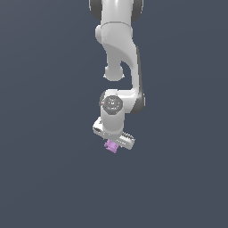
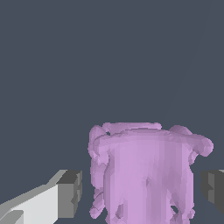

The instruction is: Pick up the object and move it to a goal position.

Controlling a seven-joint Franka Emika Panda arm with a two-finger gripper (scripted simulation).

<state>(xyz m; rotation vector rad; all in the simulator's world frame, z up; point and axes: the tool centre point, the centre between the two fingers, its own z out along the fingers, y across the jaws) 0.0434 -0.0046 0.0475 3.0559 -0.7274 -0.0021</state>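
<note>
In the wrist view the object fills the nearest part of the scene, a lilac-purple blocky piece with lumpy, notched edges and small knobs at its upper corners. It sits between the two dark-grey fingers, one on each side of it. A narrow strip of background shows between each pad and the object's bumpy sides, so the fingers stand spread a little wider than the piece, and contact cannot be confirmed from here. The piece looks roughly as wide as it is tall; no clear long axis can be made out.

Beyond it lies only plain slate-grey ground, unbroken to every edge of the frame.

In the exterior view the gripper hangs below the white arm, its bar tilted down toward the exterior view's right. The object shows as a small purple block just under the bar, with open grey all around it.
</note>
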